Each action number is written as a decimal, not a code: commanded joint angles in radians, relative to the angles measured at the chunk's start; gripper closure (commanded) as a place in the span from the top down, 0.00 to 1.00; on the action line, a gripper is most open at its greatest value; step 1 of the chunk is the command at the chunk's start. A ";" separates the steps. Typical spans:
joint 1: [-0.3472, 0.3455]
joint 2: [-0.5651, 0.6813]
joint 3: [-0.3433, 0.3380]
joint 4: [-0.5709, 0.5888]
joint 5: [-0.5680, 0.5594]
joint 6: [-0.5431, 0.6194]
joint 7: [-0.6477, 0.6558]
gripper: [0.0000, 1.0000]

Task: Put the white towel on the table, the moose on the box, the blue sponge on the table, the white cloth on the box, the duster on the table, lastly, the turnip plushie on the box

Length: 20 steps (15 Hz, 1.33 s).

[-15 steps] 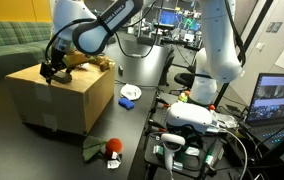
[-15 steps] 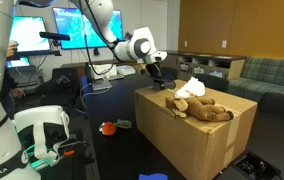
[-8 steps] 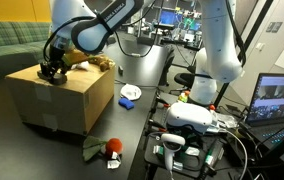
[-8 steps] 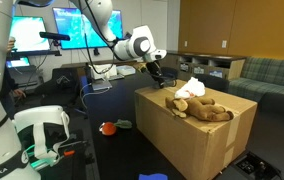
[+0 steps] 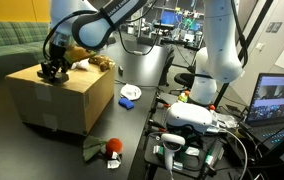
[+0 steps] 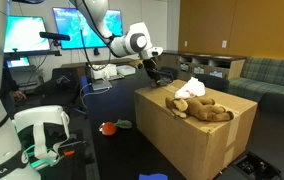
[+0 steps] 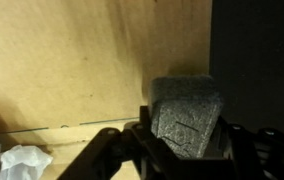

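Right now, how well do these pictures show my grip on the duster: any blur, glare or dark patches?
Wrist view: the duster is fairly sharp, its speckled face readable, but the jaws against its sides are dark and soft, and past the box edge everything is black. Both exterior views: the grip is small and dark. In an exterior view the bright monitors glare.

We see a green couch at the back. Big screens glow blue side by side. A laptop shows little pictures. A white gadget sits among black wires. Shelves stand by a brown wall.
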<state>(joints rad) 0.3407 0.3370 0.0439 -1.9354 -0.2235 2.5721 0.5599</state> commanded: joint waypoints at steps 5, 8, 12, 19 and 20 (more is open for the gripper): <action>-0.115 -0.309 0.055 -0.195 0.146 -0.194 -0.326 0.31; -0.144 -0.419 0.058 -0.277 0.212 -0.275 -0.406 0.31; -0.157 -0.531 0.059 -0.392 0.261 -0.352 -0.415 0.31; -0.152 -0.578 0.087 -0.596 0.256 -0.330 -0.406 0.31; -0.152 -0.575 0.093 -0.624 0.249 -0.323 -0.405 0.31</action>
<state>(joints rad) 0.2041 -0.2095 0.1159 -2.4730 0.0117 2.2199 0.1757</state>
